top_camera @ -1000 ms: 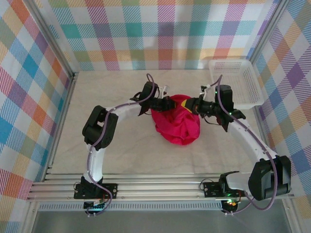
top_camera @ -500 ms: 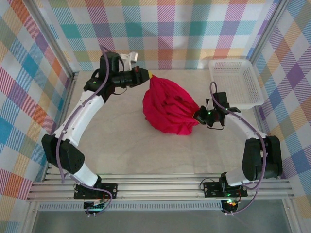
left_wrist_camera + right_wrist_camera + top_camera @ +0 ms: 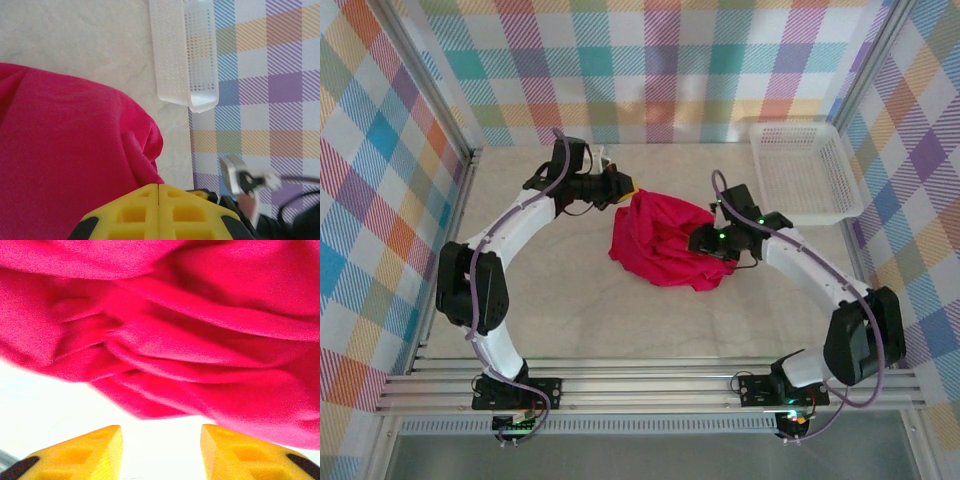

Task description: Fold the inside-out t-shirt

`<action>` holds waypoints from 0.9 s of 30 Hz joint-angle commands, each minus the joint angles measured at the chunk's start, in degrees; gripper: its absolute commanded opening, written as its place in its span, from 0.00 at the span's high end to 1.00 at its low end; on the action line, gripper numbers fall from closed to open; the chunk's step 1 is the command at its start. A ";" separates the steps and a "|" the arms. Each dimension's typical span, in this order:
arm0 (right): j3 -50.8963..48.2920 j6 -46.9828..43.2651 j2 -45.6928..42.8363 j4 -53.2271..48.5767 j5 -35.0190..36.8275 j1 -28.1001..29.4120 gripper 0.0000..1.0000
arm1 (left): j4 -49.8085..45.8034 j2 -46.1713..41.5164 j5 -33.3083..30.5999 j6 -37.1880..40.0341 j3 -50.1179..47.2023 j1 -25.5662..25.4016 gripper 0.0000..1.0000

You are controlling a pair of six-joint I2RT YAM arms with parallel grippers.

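Observation:
The inside-out t-shirt (image 3: 660, 242) lies bunched in a crimson heap at mid-table. My left gripper (image 3: 632, 190) is at its far left corner, shut on a pinch of the cloth. In the left wrist view the yellow fingertips (image 3: 159, 188) meet with no gap and the t-shirt (image 3: 65, 150) runs right up to them. My right gripper (image 3: 696, 243) sits at the heap's right side, open. In the right wrist view its fingers (image 3: 161, 432) stand apart over bare table, with the folds of the t-shirt (image 3: 175, 330) just ahead and nothing between them.
A white mesh basket (image 3: 802, 170) stands at the far right corner, also seen in the left wrist view (image 3: 185, 60). Plaid walls close in the table (image 3: 560, 290) on three sides. The metal rail with the arm bases (image 3: 640, 385) runs along the near edge.
My left gripper has swung from the middle out toward the far left, still holding the shirt, which has sunk into a flatter heap. My right gripper has let go, opened and moved down.

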 commanded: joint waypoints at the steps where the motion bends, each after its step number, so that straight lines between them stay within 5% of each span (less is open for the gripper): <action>1: 1.48 0.83 2.74 2.50 1.81 1.07 0.51 | 2.57 -0.53 0.13 -0.85 1.27 -0.53 1.00; 10: 14.64 1.59 25.13 7.21 -1.22 1.29 0.31 | -0.58 -0.80 -1.01 0.55 3.29 -0.29 1.00; 12: 16.96 1.94 27.91 7.14 -1.94 1.25 0.44 | -0.66 -0.73 -0.91 0.42 3.44 0.18 1.00; 14: 18.75 1.08 27.76 4.51 -1.20 1.25 0.77 | -1.23 -0.39 -0.55 0.45 4.03 1.39 1.00; 17: 18.25 -1.90 20.34 0.17 0.83 0.97 1.00 | -5.03 0.14 -1.04 1.62 5.77 5.57 1.00; 22: 16.44 -5.50 1.48 -6.26 -3.38 -3.12 1.00 | -5.71 2.62 -4.78 -0.19 4.98 15.73 1.00; 27: 12.09 -0.87 -15.57 -5.11 -21.13 -16.75 1.00 | -4.98 4.45 -8.11 -0.91 1.05 21.55 1.00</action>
